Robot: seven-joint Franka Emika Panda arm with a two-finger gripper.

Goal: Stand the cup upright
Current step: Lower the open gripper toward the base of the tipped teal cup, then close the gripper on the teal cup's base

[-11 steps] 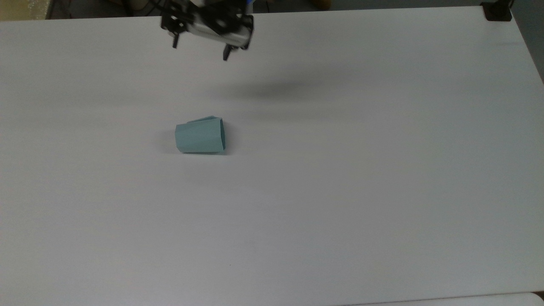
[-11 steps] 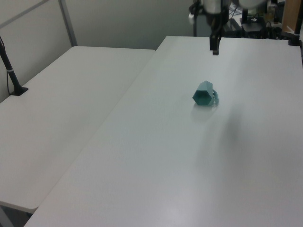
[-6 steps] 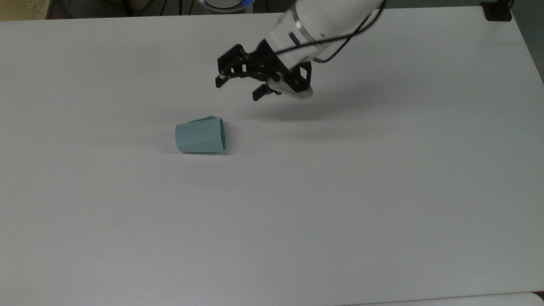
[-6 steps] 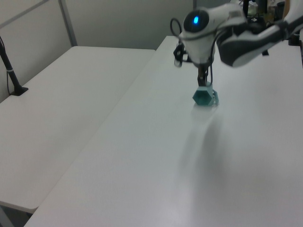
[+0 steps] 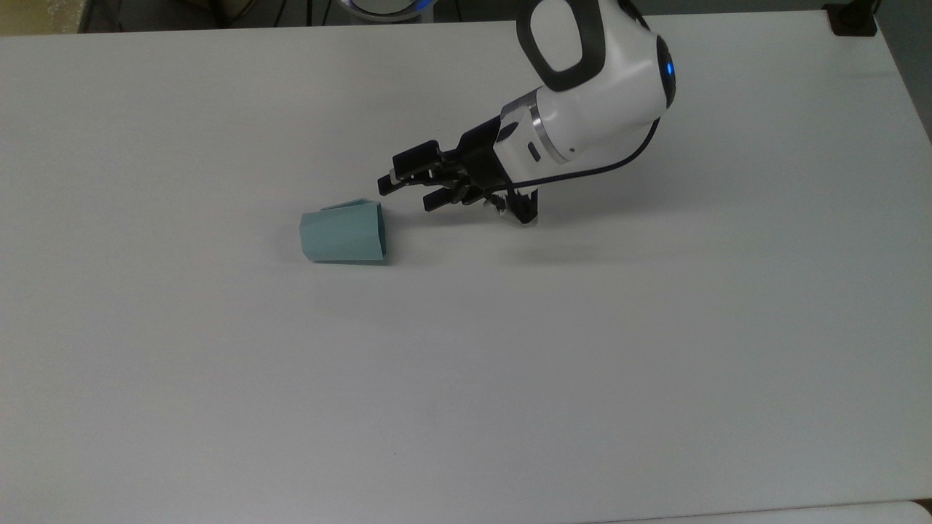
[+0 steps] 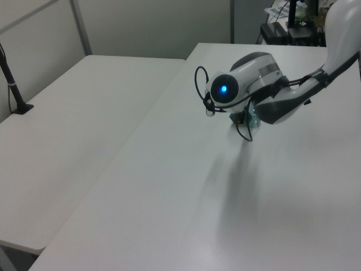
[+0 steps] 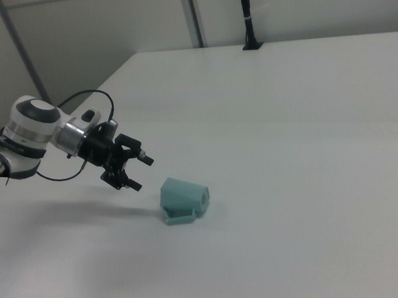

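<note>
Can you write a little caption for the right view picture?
Open gripper reaches toward the teal cup lying on its side.

No readable text, label, brand, number or sign on any surface; nothing legible

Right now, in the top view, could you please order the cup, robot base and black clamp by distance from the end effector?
1. Cup, just toward the top view's left of the end effector.
2. Robot base, top edge.
3. Black clamp, top-right corner.
</note>
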